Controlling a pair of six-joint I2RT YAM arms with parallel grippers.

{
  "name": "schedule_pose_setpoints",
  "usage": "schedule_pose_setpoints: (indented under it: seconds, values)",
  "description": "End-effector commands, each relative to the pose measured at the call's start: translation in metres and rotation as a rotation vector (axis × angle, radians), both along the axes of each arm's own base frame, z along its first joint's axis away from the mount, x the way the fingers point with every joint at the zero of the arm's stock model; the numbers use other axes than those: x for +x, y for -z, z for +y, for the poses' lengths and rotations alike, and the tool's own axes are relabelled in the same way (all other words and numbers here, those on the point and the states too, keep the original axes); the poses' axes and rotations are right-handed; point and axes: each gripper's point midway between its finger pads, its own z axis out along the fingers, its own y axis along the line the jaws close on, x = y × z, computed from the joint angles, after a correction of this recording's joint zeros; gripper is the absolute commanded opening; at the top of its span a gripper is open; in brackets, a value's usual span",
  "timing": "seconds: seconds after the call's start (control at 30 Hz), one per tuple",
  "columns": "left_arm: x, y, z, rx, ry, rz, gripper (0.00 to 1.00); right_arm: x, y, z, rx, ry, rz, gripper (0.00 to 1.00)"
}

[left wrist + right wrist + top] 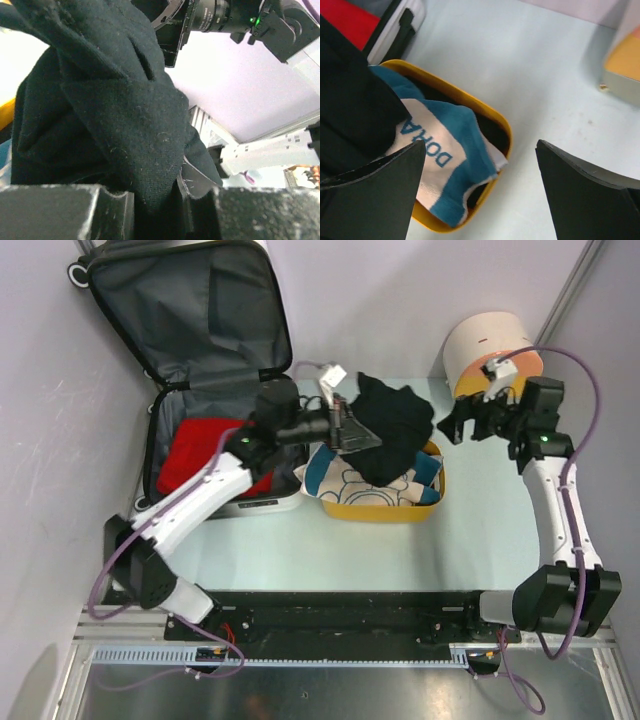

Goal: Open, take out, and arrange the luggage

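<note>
Dark grey lining faces up in the suitcase (200, 310), which lies open behind and to the left of the left gripper (360, 435). Its lid is raised toward the corner, and a red garment (195, 455) fills the lower half. The left gripper's fingers (50, 215) are closed most of the way on a black garment (395, 425), with a fold pinched between them and the rest bunched beyond their tips. Below those tips sits a yellow basket (385, 512) holding a blue-and-white cloth (335, 472). The right gripper (452, 428) hangs just right of the basket, its fingers (375, 195) spread wide with nothing between them. A round cream-and-orange box (485, 340) stands just behind it on the pale table (400, 560).
</note>
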Motion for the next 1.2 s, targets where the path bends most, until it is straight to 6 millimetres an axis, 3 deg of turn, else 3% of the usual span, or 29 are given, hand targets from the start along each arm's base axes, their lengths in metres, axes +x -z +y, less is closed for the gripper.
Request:
schedule_pose_setpoints:
  seconds: [0.0, 0.03, 0.07, 0.13, 0.23, 0.27, 0.33, 0.37, 0.43, 0.47, 0.57, 0.7, 0.73, 0.8, 0.9, 0.93, 1.0, 1.03, 1.07, 1.17]
  values:
    - [0.016, -0.028, -0.055, -0.158, -0.041, 0.022, 0.0, -0.014, -0.026, -0.032, 0.005, 0.053, -0.038, 0.97]
    - [0.025, -0.006, -0.07, -0.136, -0.042, 0.077, 0.0, -0.015, -0.024, -0.039, -0.001, 0.059, -0.033, 0.97]
    - [0.028, -0.003, -0.078, -0.138, -0.051, 0.09, 0.0, -0.017, -0.02, -0.044, -0.015, 0.061, -0.025, 0.97]
    - [0.039, 0.027, -0.091, -0.1, -0.076, 0.149, 0.0, -0.016, -0.014, -0.059, -0.018, 0.088, -0.014, 0.97]
    - [0.051, 0.071, -0.093, -0.043, -0.153, 0.217, 0.0, -0.02, -0.008, -0.057, -0.007, 0.046, -0.004, 0.95]
    - [0.053, 0.098, -0.093, 0.0, -0.171, 0.247, 0.0, -0.024, -0.007, -0.049, 0.017, 0.003, 0.005, 0.94]
    - [0.057, 0.129, -0.087, 0.045, -0.224, 0.292, 0.0, -0.028, 0.001, -0.037, 0.061, -0.037, 0.037, 0.91]
    - [0.054, 0.158, -0.085, 0.088, -0.229, 0.336, 0.0, -0.031, 0.004, -0.028, 0.081, -0.068, 0.055, 0.9]
    - [0.047, 0.176, -0.087, 0.115, -0.191, 0.357, 0.01, -0.037, 0.013, -0.012, 0.089, -0.111, 0.084, 0.89]
    - [0.042, 0.185, -0.086, 0.128, -0.175, 0.37, 0.17, -0.041, 0.014, 0.003, 0.082, -0.154, 0.083, 0.89]
    - [0.034, 0.183, -0.087, 0.126, -0.124, 0.365, 0.34, -0.052, 0.027, 0.033, 0.047, -0.239, 0.093, 0.89]
    - [0.028, 0.15, -0.076, 0.073, -0.071, 0.344, 0.65, -0.059, 0.034, 0.059, -0.025, -0.335, 0.054, 0.89]
    - [0.018, 0.125, -0.07, 0.039, -0.021, 0.309, 0.84, -0.058, 0.033, 0.061, -0.048, -0.353, 0.026, 0.89]
    - [0.018, 0.106, -0.053, 0.036, -0.002, 0.234, 0.94, -0.055, 0.034, 0.064, -0.065, -0.37, 0.007, 0.9]
    - [0.006, 0.082, -0.02, 0.055, 0.038, 0.182, 1.0, -0.051, 0.025, 0.069, -0.087, -0.408, -0.067, 0.91]
    - [0.003, 0.065, -0.007, 0.042, 0.031, 0.134, 1.0, -0.05, 0.023, 0.072, -0.09, -0.423, -0.088, 0.92]
    - [0.01, 0.07, 0.022, 0.095, 0.005, 0.111, 1.0, -0.053, 0.021, 0.083, -0.113, -0.469, -0.125, 0.93]
    - [0.012, 0.069, 0.033, 0.111, -0.011, 0.094, 1.0, -0.057, 0.024, 0.098, -0.129, -0.509, -0.13, 0.94]
    - [0.024, 0.067, 0.056, 0.123, -0.071, 0.078, 1.0, -0.059, 0.027, 0.104, -0.147, -0.53, -0.133, 0.94]
    - [0.041, 0.084, 0.108, 0.214, -0.184, 0.085, 1.0, -0.062, 0.057, 0.122, -0.231, -0.599, -0.093, 0.94]
